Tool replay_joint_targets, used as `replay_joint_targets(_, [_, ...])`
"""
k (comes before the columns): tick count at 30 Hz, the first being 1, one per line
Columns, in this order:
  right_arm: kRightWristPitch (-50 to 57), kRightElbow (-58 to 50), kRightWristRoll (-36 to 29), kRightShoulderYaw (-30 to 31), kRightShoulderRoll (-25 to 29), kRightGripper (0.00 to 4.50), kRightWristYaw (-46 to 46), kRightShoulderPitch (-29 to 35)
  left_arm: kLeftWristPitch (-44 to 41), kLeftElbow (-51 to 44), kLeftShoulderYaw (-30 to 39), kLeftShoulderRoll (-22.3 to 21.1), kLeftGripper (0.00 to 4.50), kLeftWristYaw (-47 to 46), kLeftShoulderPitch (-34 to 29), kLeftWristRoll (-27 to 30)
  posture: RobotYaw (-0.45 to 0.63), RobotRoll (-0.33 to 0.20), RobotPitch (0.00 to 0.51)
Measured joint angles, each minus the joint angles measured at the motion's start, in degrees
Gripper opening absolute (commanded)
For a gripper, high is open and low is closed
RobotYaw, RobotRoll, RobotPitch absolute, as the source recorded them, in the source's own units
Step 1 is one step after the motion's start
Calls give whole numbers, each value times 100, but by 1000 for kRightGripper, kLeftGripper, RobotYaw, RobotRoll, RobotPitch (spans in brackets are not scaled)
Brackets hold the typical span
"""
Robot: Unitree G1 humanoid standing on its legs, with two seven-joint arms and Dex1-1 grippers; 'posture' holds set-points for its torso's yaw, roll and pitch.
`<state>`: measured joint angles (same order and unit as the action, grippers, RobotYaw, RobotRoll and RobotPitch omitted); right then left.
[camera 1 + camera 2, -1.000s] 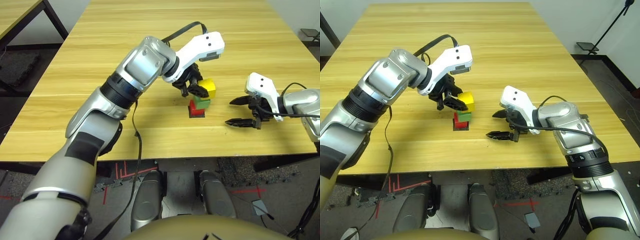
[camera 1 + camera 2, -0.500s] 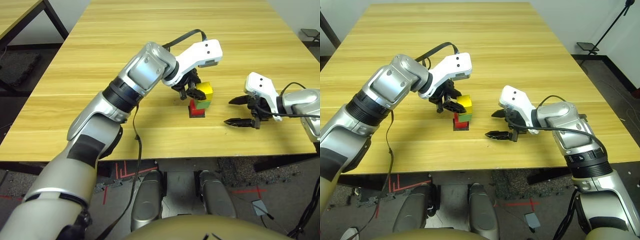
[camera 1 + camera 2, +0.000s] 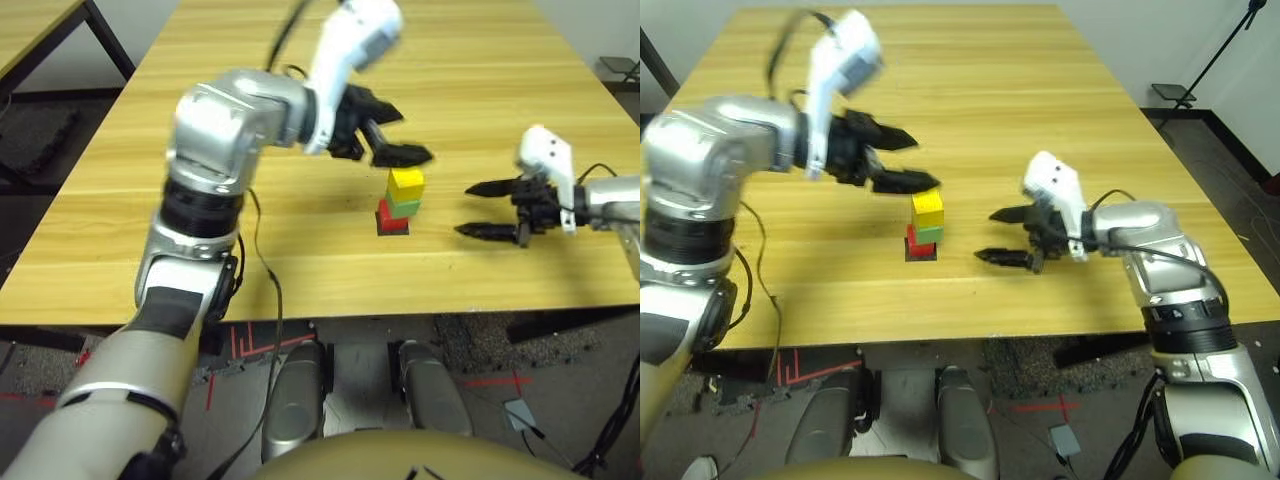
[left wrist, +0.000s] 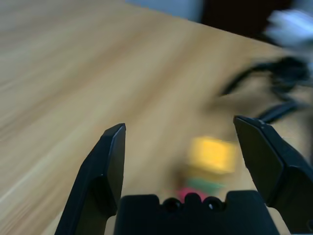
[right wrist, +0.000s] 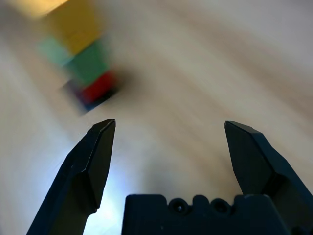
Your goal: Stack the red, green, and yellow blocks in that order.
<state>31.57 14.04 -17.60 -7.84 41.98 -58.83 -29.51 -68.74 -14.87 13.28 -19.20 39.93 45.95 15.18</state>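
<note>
With yellow (image 3: 406,184) on green (image 3: 404,208) on red (image 3: 391,219) mid-table, the stack looks done, so the job is to back off cleanly. Left gripper (image 3: 394,137) is spread wide, empty, just up-left of yellow; lift clear, don't brush it. Right gripper (image 3: 492,209), wide and empty, sits beside. Black patch (image 3: 921,252) under red; table (image 3: 200,220) offers no obstacle.

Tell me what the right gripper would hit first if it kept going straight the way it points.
Probably the block stack: the open right gripper points across the table toward the red block at its base, under the green block. Depth is unclear; it may strike the tabletop short of them.
</note>
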Motion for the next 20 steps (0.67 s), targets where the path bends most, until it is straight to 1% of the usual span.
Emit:
replay_joint_targets(1, [-103, 206, -5, -167, -121, 4500, 247, -34, 191, -6, 166, 58, 4489, -234, -263, -77, 133, -96, 80])
replay_joint_targets(2, [-407, 587, -31, -422, -375, 4500, 642, -164, 774, -7, 429, 137, 4489, -606, -718, -189, 137, -98, 78])
replay_joint_targets(4, [-1063, 1312, -50, -865, -625, 4500, 1371, -326, 1824, 116, 939, 529, 4489, -1283, -1433, -359, 140, -104, 75])
replay_joint_targets(5, [-1365, 1630, -45, -991, -688, 4500, 1624, -428, 2339, 200, 1114, 738, 4489, -1552, -1660, -389, 136, -110, 70])
replay_joint_targets(6, [-1795, 2047, -42, -1147, -768, 4500, 1911, -598, 3071, 315, 1240, 933, 4489, -1828, -1937, -437, 135, -112, 67])
replay_joint_targets(10, [-2924, 3146, -36, -1471, -769, 4500, 2513, -902, 4745, 738, 1207, 1336, 4489, -2329, -2419, -553, 112, -125, 69])
replay_joint_targets(14, [-3744, 4111, 60, -1590, -623, 4500, 2801, -920, 5970, 1146, 1075, 1345, 4489, -2549, -2711, -635, 121, -123, 74])
replay_joint_targets(16, [-4057, 4480, 76, -1612, -489, 4500, 2816, -918, 6327, 1319, 1009, 1319, 4489, -2623, -2910, -672, 124, -127, 78])
replay_joint_targets(20, [-4476, 4983, 83, -1690, -260, 4500, 2878, -915, 6787, 1632, 893, 1192, 4489, -2703, -3323, -752, 136, -128, 85])
